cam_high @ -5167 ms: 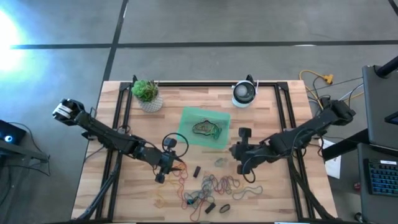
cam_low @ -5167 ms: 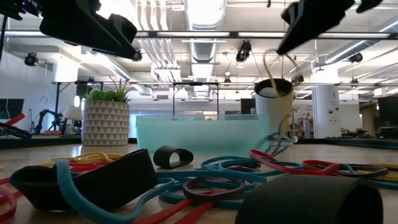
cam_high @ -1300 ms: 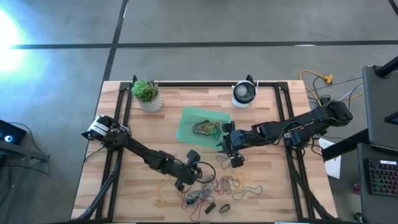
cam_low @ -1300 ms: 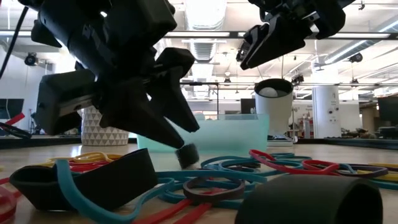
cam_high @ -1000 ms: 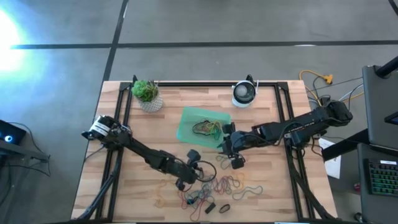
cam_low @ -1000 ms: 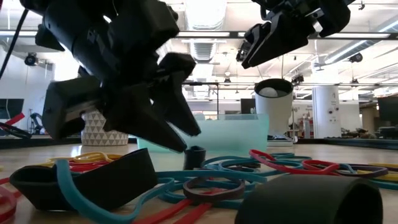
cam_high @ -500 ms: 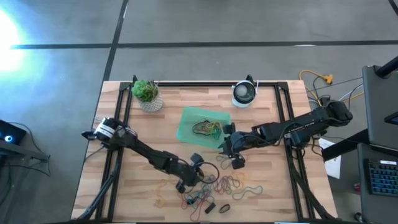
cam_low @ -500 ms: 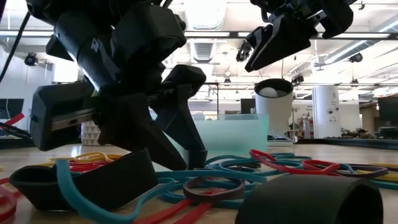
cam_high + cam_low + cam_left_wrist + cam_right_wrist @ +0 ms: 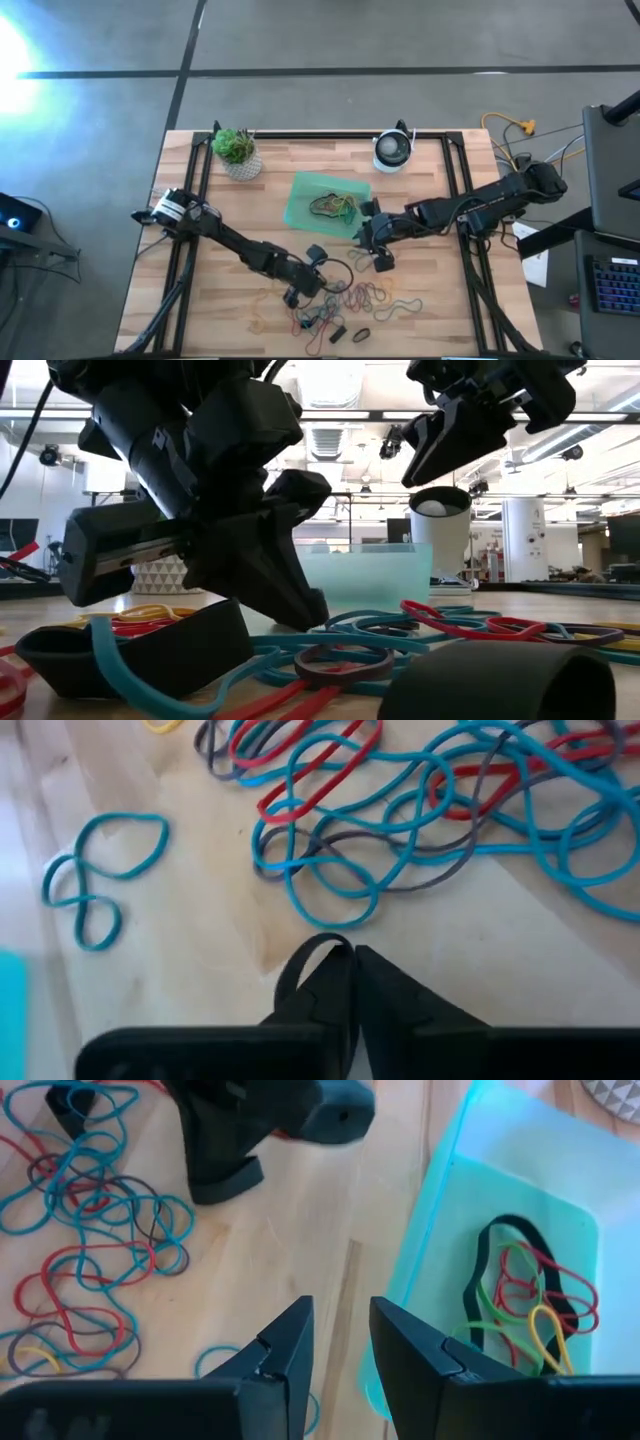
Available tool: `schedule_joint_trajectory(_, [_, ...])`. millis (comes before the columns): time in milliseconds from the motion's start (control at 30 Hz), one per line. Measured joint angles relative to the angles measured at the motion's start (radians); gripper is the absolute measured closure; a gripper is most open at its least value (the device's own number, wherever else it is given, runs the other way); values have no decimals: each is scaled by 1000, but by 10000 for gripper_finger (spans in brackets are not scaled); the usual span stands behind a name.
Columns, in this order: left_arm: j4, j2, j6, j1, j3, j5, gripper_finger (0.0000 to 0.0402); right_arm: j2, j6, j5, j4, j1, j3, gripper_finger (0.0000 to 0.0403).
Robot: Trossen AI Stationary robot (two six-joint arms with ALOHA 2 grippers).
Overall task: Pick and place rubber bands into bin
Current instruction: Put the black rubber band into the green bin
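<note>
Many thin rubber bands (image 9: 355,298) in teal, red and grey lie tangled on the wooden table near its front edge, and show closer in the left wrist view (image 9: 430,810). My left gripper (image 9: 346,952) is down at the pile's far left edge (image 9: 300,610), shut on a small black band. The green bin (image 9: 300,190) sits mid-table with several bands (image 9: 520,1300) on its floor. My right gripper (image 9: 338,1325) hangs open above the bin's near right wall (image 9: 360,233), with nothing between its fingers. My left gripper pinches the small black band between its two fingertips. A flattened loop of the band (image 9: 322,939) bulges out beside one fingertip. The fingers slant down from the table's left, with their tips at the table top.
A potted plant (image 9: 237,152) stands at the far left and a round white device (image 9: 393,150) at the far middle. Wide black bands (image 9: 130,650) (image 9: 490,685) lie close to the low camera. A lone teal band (image 9: 100,870) lies apart from the pile.
My left gripper has shut on the small black band, which stood upright between its open fingers; the band is now squeezed flat between the tips.
</note>
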Motion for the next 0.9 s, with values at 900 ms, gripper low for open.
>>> schedule_joint_trajectory(900, [-232,-356,10,438,-9,-180,400,-6,125,80,1,46,-83,333])
